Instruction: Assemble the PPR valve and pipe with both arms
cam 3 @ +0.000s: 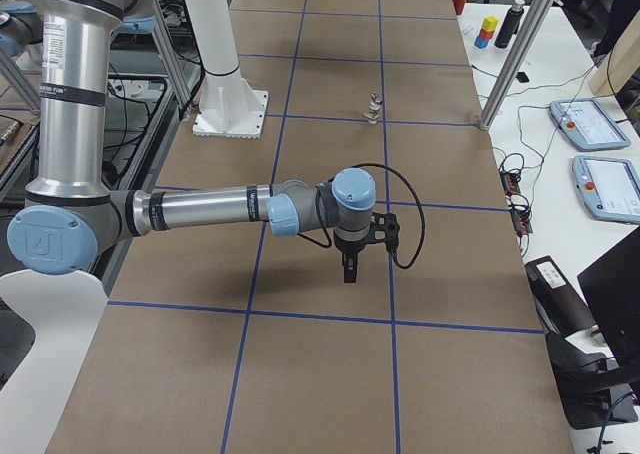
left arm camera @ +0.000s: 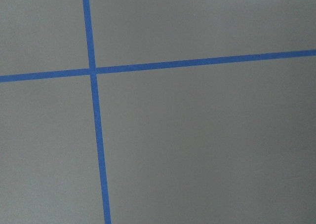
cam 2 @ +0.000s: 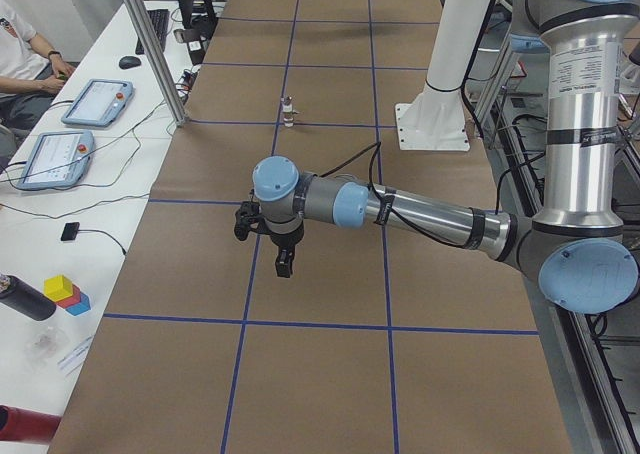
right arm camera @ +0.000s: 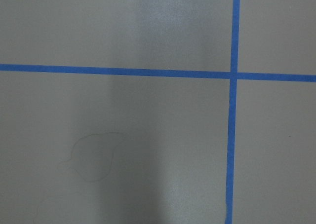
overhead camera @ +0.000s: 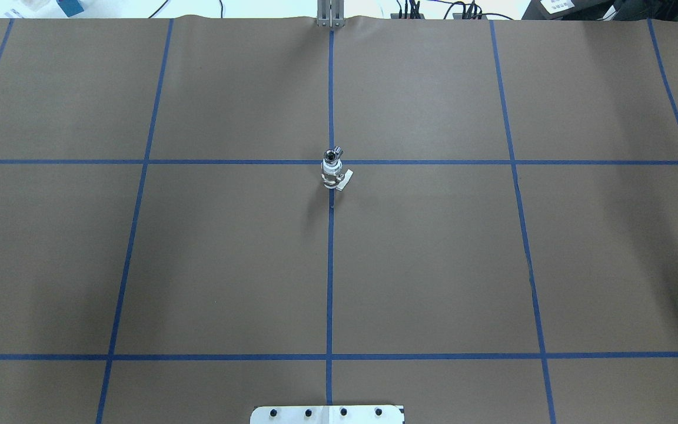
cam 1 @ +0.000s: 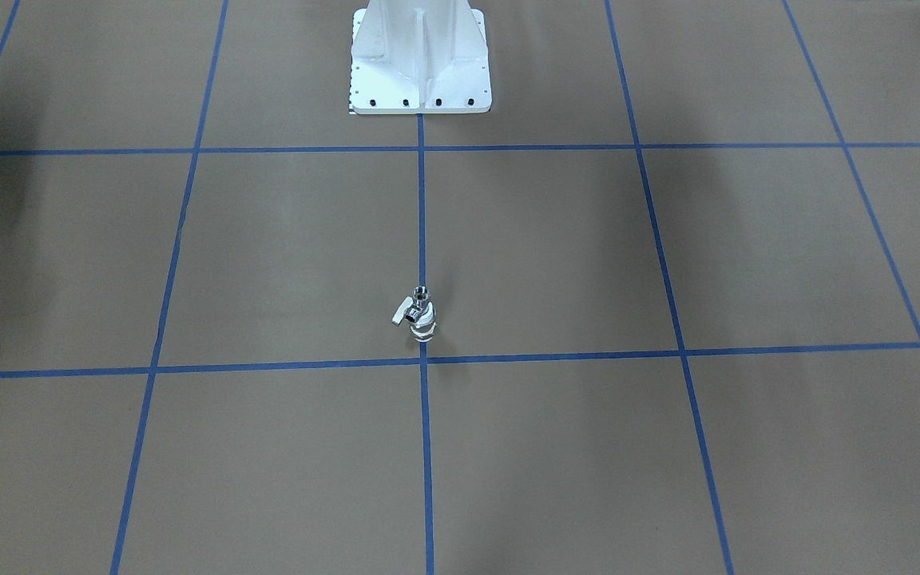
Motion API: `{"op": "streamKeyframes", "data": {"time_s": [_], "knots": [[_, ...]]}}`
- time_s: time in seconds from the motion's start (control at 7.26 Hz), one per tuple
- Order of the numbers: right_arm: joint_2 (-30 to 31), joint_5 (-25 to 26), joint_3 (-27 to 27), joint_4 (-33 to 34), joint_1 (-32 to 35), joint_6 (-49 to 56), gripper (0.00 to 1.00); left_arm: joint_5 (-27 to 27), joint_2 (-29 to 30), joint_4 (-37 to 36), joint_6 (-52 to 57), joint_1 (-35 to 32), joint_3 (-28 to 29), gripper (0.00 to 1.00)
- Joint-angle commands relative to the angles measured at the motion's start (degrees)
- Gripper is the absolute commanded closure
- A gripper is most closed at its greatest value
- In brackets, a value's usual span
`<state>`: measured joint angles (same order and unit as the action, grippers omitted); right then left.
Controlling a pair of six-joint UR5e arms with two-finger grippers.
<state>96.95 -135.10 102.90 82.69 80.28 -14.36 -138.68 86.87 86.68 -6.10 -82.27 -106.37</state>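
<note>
My left pincer (cam 2: 285, 264) and right pincer (cam 3: 348, 269), spread or pressed I could not tell, hung clear of the upright PPR valve (cam 1: 424, 326) and pipe (cam 1: 422, 295), best approached slowly lest they topple

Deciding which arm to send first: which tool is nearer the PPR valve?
Cannot tell, about even. From the PPR valve, the left tool hovers off toward the left end of the table; the right tool mirrors it toward the right end.
</note>
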Motion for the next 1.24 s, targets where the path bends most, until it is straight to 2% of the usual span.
{"op": "streamKeyframes", "data": {"time_s": [0.0,1.1], "knots": [[-0.1,-0.4,0.2,-0.1,0.0,-0.1,0.0,-0.1,0.2,0.2,0.0,0.0,-0.4,0.0],[0.1,-0.4,0.0,-0.1,0.0,-0.3,0.0,0.3,-0.7,0.1,0.0,0.0,-3.4,0.0]]}}
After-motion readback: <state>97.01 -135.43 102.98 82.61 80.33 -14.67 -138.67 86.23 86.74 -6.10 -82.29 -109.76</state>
